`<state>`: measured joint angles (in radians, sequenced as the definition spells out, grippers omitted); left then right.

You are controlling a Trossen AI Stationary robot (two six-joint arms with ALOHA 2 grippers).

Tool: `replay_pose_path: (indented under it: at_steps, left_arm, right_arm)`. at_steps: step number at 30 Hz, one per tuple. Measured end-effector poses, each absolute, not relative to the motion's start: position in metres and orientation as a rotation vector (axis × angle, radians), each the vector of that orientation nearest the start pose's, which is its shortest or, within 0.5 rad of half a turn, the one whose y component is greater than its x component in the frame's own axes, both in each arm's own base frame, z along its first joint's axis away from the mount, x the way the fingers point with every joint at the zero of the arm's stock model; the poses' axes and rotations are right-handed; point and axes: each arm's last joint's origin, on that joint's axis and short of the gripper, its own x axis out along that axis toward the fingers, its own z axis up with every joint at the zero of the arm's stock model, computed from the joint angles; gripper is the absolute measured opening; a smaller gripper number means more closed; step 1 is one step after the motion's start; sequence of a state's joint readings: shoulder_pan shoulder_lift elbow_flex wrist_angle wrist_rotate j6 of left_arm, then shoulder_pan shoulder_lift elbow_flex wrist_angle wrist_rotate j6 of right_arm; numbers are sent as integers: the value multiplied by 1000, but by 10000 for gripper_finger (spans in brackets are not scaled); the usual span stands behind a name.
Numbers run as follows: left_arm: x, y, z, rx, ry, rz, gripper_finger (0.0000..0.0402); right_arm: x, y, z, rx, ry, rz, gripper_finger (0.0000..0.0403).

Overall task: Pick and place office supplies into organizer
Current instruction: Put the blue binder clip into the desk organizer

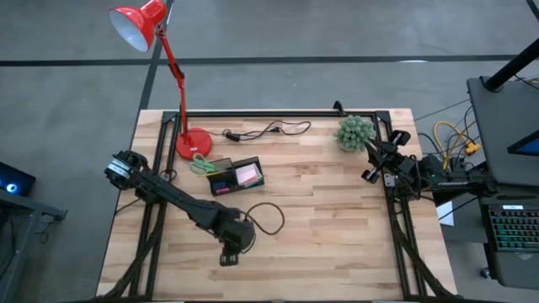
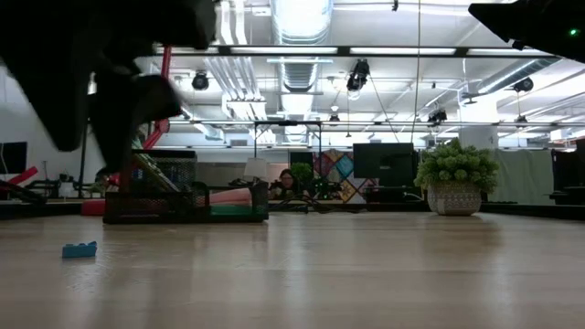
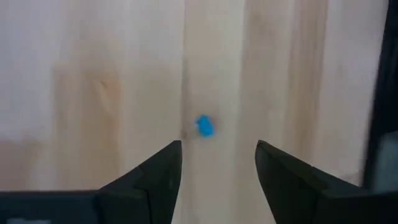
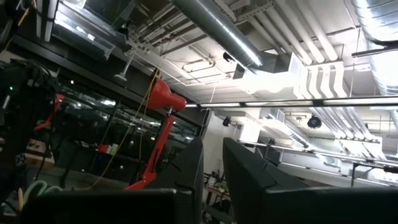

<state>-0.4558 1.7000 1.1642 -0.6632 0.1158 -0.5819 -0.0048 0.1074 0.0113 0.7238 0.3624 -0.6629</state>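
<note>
Hovering with the left gripper (image 3: 217,155) near six o'clock of the wooden table (image 1: 337,236), straight above a small blue piece (image 3: 204,126). Fingers part open and gripping nothing, set either side of the piece, probably lined up so a plain descent brackets it. Lies flat on bare wood, apart from both fingers, alone at the near edge in the low view. Calls for a close pinch, judging by how tiny it looks; could easily skid aside.

Farther back, around ten o'clock, sits the black organizer (image 1: 236,177), already carrying a pink sticky-note pad (image 1: 248,174), with green-handled scissors (image 1: 200,164) at its far-left corner. Looks like a clear carry from the piece to the tray, apart from the left arm's own link lying along that line.

Beyond that, the red lamp base (image 1: 194,145) just behind the scissors at eleven o'clock, a black cable (image 1: 265,130) along twelve, and a green plant ball (image 1: 354,132) near one. Parked at two to three o'clock over the table's right side, the right gripper (image 1: 372,164), aimed upward, fingers drawn nearly together on nothing.
</note>
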Motion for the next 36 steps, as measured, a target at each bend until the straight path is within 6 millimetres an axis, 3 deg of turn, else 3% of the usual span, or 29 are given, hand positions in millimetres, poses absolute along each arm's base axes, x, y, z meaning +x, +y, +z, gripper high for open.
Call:
replay_pose_path:
  at_steps: [6, 17, 36]
  left_arm:
    - [299, -146, 209, 97, 1205, -250, 189]
    - [302, -151, 191, 493, 1162, -501, 189]
    - [302, -166, 182, 507, 1076, -596, 189]
  right_arm:
    - [83, -11, 225, -482, -503, -536, 52]
    - [83, -11, 226, -501, -503, -547, 52]
    - [83, -11, 225, -512, -492, -553, 52]
